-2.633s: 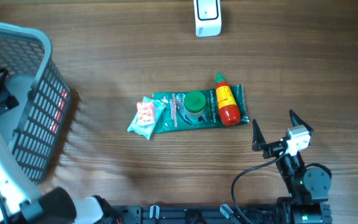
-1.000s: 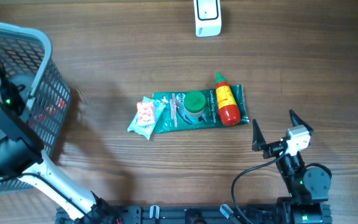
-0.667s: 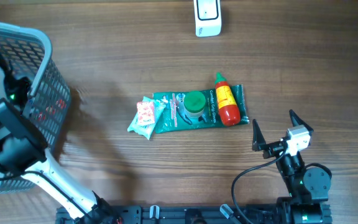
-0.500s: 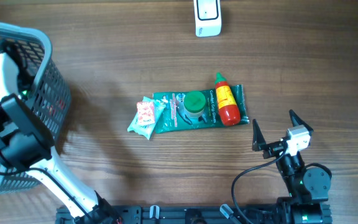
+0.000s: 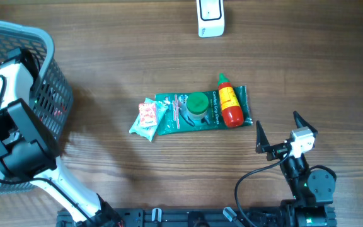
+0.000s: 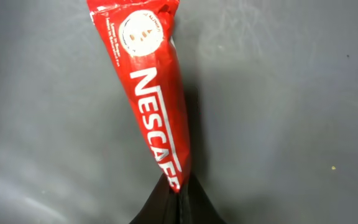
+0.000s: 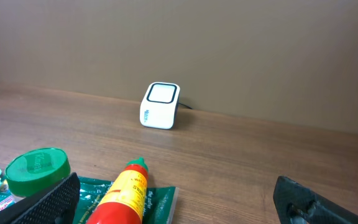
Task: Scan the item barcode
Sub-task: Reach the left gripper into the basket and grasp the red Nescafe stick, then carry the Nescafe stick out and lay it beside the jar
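The left hand [image 6: 178,202] is pinched shut on the lower tip of a red Nescafé sachet [image 6: 151,87], which lies on the grey floor of the basket [image 5: 46,94]. An end grip probably leaves the printed faces bare for scanning. The right hand [image 5: 276,120] rests wide open and empty near the sauce bottle [image 5: 230,108]. Far across the counter [image 5: 106,164] sits the barcode scanner [image 5: 210,17], window upward.

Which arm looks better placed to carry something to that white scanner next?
The left. Its gripper is shut on a red Nescafe sachet inside the basket, so it probably only needs to lift it out. The right gripper stands open, holding nothing.
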{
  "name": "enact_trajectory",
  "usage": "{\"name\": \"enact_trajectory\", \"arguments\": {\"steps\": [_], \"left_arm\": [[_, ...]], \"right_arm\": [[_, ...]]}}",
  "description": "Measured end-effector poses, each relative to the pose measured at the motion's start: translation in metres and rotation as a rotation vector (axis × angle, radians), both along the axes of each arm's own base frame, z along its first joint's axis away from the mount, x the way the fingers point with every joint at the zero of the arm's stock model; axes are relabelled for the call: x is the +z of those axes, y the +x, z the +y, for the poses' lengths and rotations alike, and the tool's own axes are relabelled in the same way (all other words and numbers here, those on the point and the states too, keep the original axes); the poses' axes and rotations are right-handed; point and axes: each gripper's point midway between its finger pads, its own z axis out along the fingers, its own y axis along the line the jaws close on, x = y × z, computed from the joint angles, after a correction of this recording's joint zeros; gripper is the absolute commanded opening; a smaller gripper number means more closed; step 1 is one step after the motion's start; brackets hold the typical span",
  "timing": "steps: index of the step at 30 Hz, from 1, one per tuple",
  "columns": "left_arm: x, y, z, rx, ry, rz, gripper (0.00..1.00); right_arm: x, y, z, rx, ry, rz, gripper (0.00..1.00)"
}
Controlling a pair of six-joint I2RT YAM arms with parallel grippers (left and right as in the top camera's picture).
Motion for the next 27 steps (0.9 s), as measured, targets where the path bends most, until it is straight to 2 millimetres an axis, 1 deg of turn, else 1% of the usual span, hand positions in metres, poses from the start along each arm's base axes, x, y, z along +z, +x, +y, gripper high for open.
{"name": "enact_trajectory", "arguments": {"steps": [7, 14, 15, 17, 19, 21, 23, 25, 26, 27], "left_arm": [[0.001, -0.008, 0.006, -0.002, 0.043, 0.04, 0.04], [0.006, -0.03, 0.011, -0.005, 0.091, 0.118, 0.04], [0.009, -0.033, 0.011, -0.004, 0.097, 0.117, 0.04], [0.024, -0.032, 0.011, -0.01, 0.114, 0.086, 0.04], [0.049, -0.029, 0.012, -0.027, 0.139, 0.027, 0.04], [0.094, -0.027, 0.014, -0.049, 0.194, -0.081, 0.04], [0.125, -0.027, 0.014, -0.062, 0.234, -0.154, 0.04], [0.173, -0.029, 0.012, -0.078, 0.299, -0.273, 0.04], [0.191, -0.031, 0.011, -0.081, 0.325, -0.321, 0.04], [0.205, -0.032, 0.009, -0.082, 0.341, -0.359, 0.04]], "right_arm": [[0.0, 0.0, 0.0, 0.0, 0.0, 0.0, 0.99], [0.0, 0.0, 0.0, 0.0, 0.0, 0.0, 1.0], [0.0, 0.0, 0.0, 0.0, 0.0, 0.0, 1.0], [0.0, 0.0, 0.0, 0.0, 0.0, 0.0, 1.0], [0.0, 0.0, 0.0, 0.0, 0.0, 0.0, 1.0], [0.0, 0.0, 0.0, 0.0, 0.0, 0.0, 1.0], [0.0, 0.0, 0.0, 0.0, 0.0, 0.0, 1.0], [0.0, 0.0, 0.0, 0.0, 0.0, 0.0, 1.0], [0.0, 0.0, 0.0, 0.0, 0.0, 0.0, 1.0], [0.0, 0.0, 0.0, 0.0, 0.0, 0.0, 1.0]]}}
